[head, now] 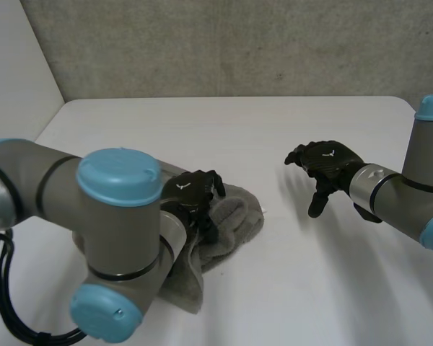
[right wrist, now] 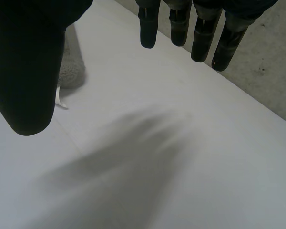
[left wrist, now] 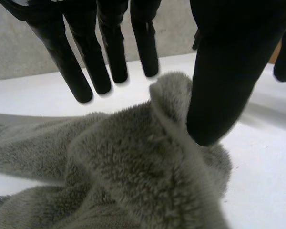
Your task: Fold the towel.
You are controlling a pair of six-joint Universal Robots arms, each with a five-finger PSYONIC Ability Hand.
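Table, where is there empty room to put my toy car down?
The widest bare patch of table runs along the far edge by the wall, beyond both hands. More bare white lies between the towel and the right hand. It is crowded around the left hand, at the bunched towel.

We found the towel [head: 234, 223] lying on the bench [head: 274, 137], toward its front left. The left robot hand [head: 191, 191] sat on top of the towel, its thumb against a raised fold. The right robot hand [head: 328, 162] hung over the bench, well apart to the towel's right.
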